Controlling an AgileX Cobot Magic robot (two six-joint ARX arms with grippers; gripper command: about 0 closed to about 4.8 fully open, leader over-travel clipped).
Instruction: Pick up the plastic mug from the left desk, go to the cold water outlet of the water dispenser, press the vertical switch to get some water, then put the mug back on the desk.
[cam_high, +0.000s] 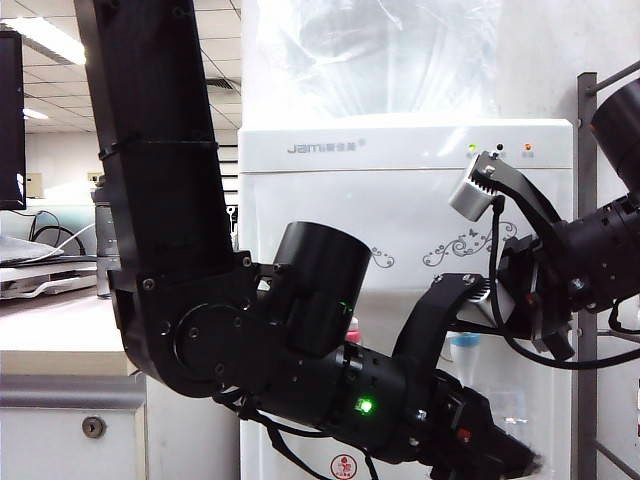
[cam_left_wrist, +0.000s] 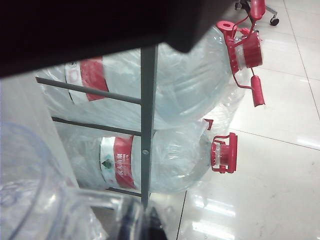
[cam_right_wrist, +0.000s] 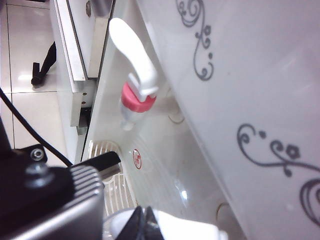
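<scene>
Left gripper, low in front of the water dispenser, sits at the bottom edge of the exterior view with its jaws drawn together on the plastic mug; in the left wrist view the mug's clear crinkled wall and rim fill the near corner, with the dark fingertips just beside it. Beyond the mug that view shows a grey metal rack holding two big water bottles lying on their sides, red caps toward the tiled floor. Right gripper is up against the dispenser's front, on the right side of the exterior view; only its dark tip shows in the right wrist view, lying against a white lever, and the jaws are shut together on nothing. Near it in that view stands the red-collared tap with its long flat white lever, above the drip grille. Cold water outlet, blue collar, shows between the two arms in the exterior view. Bench stands at the left, cream top, keyhole in its pale front.
</scene>
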